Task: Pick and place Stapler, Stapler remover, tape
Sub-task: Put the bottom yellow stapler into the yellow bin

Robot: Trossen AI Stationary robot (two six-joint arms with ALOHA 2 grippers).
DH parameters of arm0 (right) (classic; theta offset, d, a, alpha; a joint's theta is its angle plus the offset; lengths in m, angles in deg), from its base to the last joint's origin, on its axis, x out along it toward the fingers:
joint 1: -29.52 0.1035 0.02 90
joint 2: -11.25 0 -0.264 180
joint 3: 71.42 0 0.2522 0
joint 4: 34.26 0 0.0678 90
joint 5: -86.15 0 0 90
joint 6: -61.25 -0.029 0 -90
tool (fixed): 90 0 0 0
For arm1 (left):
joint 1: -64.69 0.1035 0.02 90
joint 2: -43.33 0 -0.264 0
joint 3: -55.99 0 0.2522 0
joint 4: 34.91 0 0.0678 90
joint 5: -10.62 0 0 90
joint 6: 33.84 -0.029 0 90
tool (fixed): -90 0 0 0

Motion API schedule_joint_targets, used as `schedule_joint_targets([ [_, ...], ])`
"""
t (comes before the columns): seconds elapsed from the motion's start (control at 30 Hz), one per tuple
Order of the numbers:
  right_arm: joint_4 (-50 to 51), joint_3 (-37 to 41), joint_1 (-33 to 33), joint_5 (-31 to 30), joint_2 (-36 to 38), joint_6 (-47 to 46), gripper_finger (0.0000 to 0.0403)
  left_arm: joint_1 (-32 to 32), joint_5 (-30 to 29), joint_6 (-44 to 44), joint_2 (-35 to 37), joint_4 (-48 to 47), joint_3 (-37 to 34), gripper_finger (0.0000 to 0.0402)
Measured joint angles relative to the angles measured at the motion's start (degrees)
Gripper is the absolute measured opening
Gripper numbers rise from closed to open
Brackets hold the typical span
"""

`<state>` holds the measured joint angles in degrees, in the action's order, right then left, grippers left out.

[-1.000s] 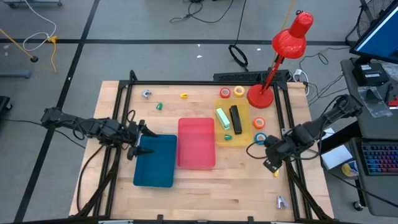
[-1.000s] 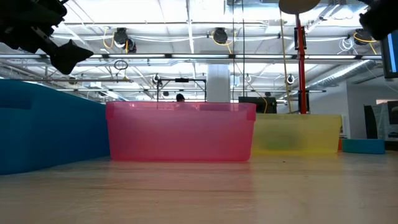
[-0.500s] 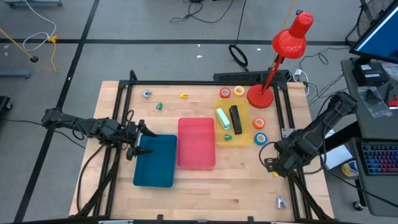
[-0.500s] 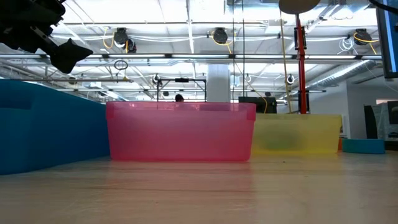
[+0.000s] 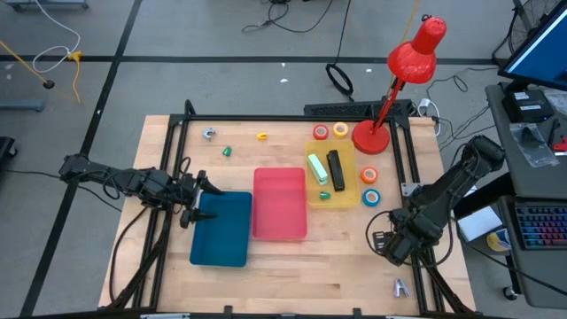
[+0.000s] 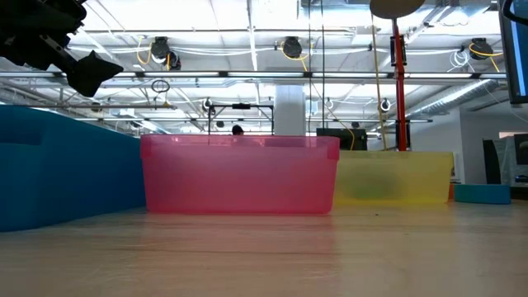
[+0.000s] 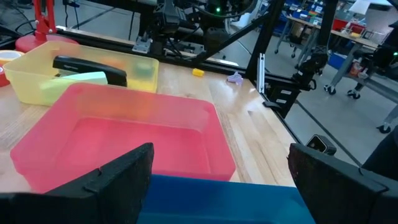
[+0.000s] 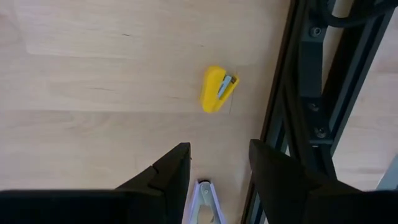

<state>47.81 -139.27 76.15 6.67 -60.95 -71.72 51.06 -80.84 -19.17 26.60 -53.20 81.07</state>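
So far, only part of the job looks done. The yellow tray holds a black stapler and a green stapler, lying side by side. The pink tray and the blue tray look empty.

The tape rolls are not in any tray yet. The red roll and the yellow roll sit on the tabletop near the far edge, beside the base of the red lamp. The orange roll and the blue roll sit just beside the yellow tray, on its right.

Small stapler removers are left out too. A yellow one lies on the wood by the right rail, and a pale one lies near it. Across the tabletop, by the far edge, are a green one, a yellow one and a grey one.

The right gripper hangs over the near right part of the tabletop, looking down at the yellow remover. Its fingers are a little apart and hold nothing. It may go for that remover next.

The left gripper waits above the far edge of the blue tray. Its fingers are spread wide and hold nothing.
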Motion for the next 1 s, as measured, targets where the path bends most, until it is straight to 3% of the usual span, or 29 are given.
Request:
schedule_joint_targets([
  [0.23, -1.2, 0.8, 0.0, 0.0, -3.3, -0.8, 0.0155, 0.0, 0.2, -0.7, 0.0, 0.0, 0.0, 0.0365],
  [0.67, -28.4, 18.5, -0.9, 6.2, -2.1, -2.7, 0.0155, 0.0, 1.9, 0.8, 0.0, 0.1, 0.0, 0.0365],
  [1.0, -28.5, 21.1, -0.9, 6.1, -0.5, -2.8, 0.0155, 0.0, 2.0, 1.1, 0.0, 0.3, 0.0, 0.0365],
])
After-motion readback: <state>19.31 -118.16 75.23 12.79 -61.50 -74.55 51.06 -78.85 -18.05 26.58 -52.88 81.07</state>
